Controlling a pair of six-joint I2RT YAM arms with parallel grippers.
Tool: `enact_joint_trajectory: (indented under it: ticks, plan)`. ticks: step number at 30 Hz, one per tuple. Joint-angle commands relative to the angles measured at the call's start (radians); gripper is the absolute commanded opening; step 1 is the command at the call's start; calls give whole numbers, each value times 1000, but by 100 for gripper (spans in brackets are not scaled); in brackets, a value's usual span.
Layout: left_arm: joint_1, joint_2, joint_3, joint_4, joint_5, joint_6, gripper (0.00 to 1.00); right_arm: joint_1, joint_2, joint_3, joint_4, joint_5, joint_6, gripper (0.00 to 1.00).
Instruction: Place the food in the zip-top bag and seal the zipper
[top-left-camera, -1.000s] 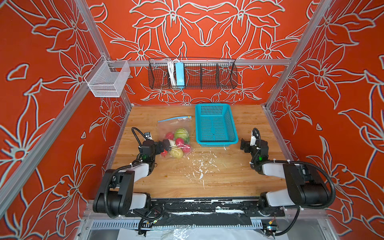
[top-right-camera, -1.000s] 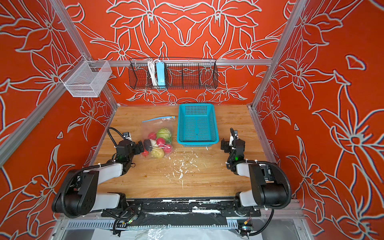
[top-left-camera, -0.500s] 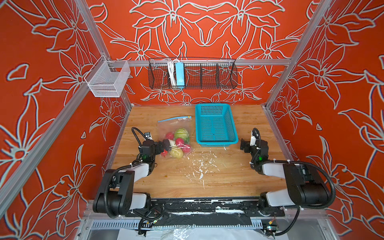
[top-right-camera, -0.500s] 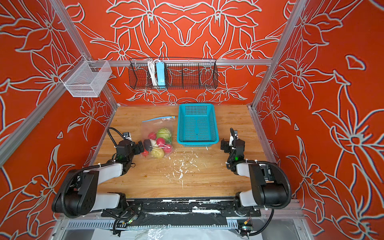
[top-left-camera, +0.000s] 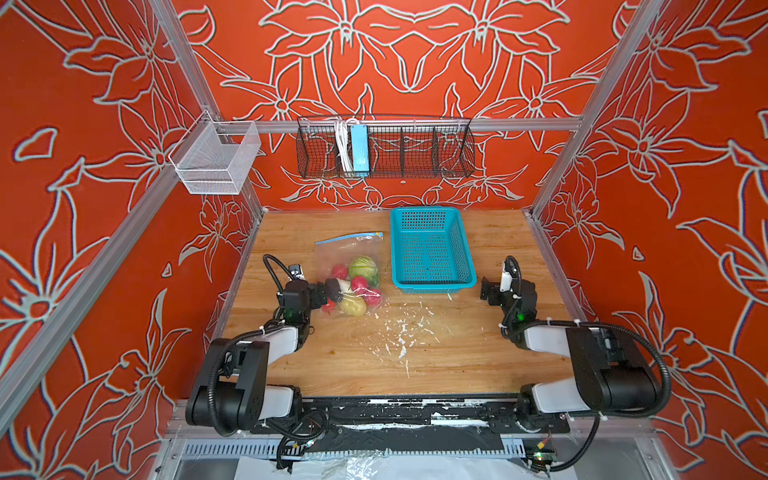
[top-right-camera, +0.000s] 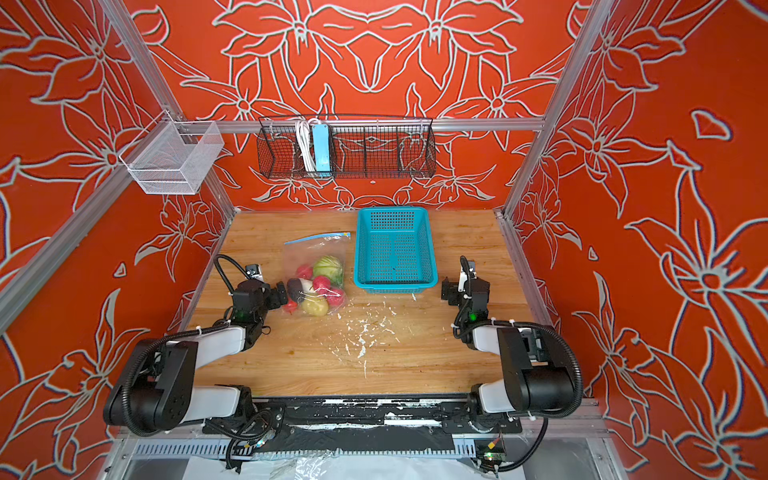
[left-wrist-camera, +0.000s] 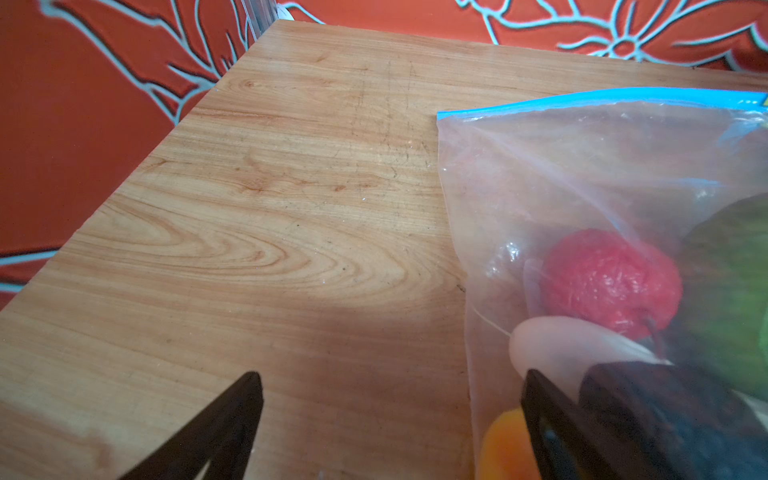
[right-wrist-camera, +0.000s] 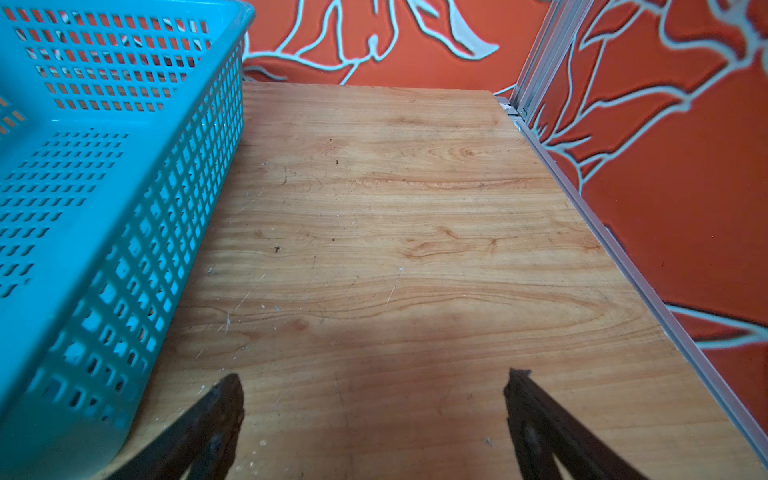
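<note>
Nothing moves between a second ago and now: both arms sit where they were and the bag has not shifted. I read the table (top-left-camera: 374, 365) as a clock face with twelve at the back wall. On it the zip-top bag (top-left-camera: 347, 257) lies flat at about ten o'clock.

The food (top-left-camera: 357, 286) is bunched in the bag's six o'clock half. The green cabbage (top-left-camera: 364, 268) is at twelve of the heap, the red berries (top-left-camera: 359, 283) in the middle, the yellow potato (top-left-camera: 353, 306) at six and the black piece (top-left-camera: 332, 287) at nine. The zipper (top-left-camera: 349, 238) runs along the bag's twelve o'clock edge, with its yellow tab (top-left-camera: 379, 235) at the three o'clock end. I cannot tell whether it is pressed shut.

My left gripper (top-left-camera: 323, 293) rests at nine o'clock of the heap, jaws spread wide and holding nothing. In the left wrist view one finger (left-wrist-camera: 548, 424) overlaps the bag's edge beside the black piece, and the other finger (left-wrist-camera: 228, 415) is over bare wood. I cannot judge contact.

My right gripper (top-left-camera: 486, 292) sits at three o'clock on the table, jaws equally wide and empty. It is over bare wood just beside the teal basket (top-left-camera: 434, 286). That basket stands at one o'clock, close on the bag's three o'clock side. White scraps (top-left-camera: 399, 332) litter the wood at six o'clock of centre.
</note>
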Motion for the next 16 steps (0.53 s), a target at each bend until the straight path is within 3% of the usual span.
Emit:
enact_joint_trajectory:
  ticks: [1,16]
  plan:
    - [4,-8,11,1,6,11,97,-2,-12,5,-9,-12,-12,98]
    - [4,-8,11,2,6,11,97,-1,-10,8,-14,-13,-12,98]
